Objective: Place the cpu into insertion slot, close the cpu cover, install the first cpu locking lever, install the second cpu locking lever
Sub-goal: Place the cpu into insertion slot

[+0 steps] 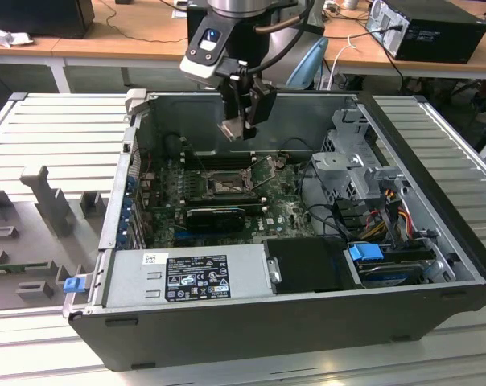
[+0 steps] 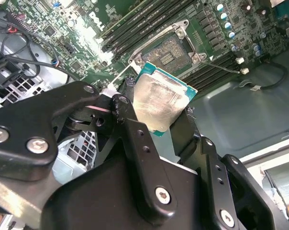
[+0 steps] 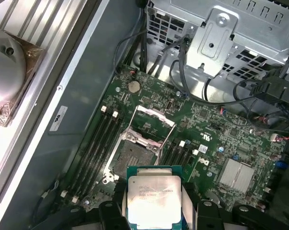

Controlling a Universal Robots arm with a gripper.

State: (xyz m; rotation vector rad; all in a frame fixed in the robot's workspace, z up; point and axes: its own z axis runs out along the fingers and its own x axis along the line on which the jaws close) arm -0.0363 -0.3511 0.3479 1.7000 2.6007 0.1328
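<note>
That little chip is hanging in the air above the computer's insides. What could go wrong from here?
1. The gripper pinches the cpu only by its edges, above the board. If it slipped, it could fall onto the insertion slot or the parts around it.
2. The slot is barely wider than the chip, so a tilted or off-centre descent might damage it.
3. The cpu cover stands raised beside the slot, and the gripper could catch it on the way down.

silver cpu [image 3: 154, 199] aloft near open insertion slot [image 3: 130, 160]; cpu cover [image 3: 156, 113] raised.
</note>
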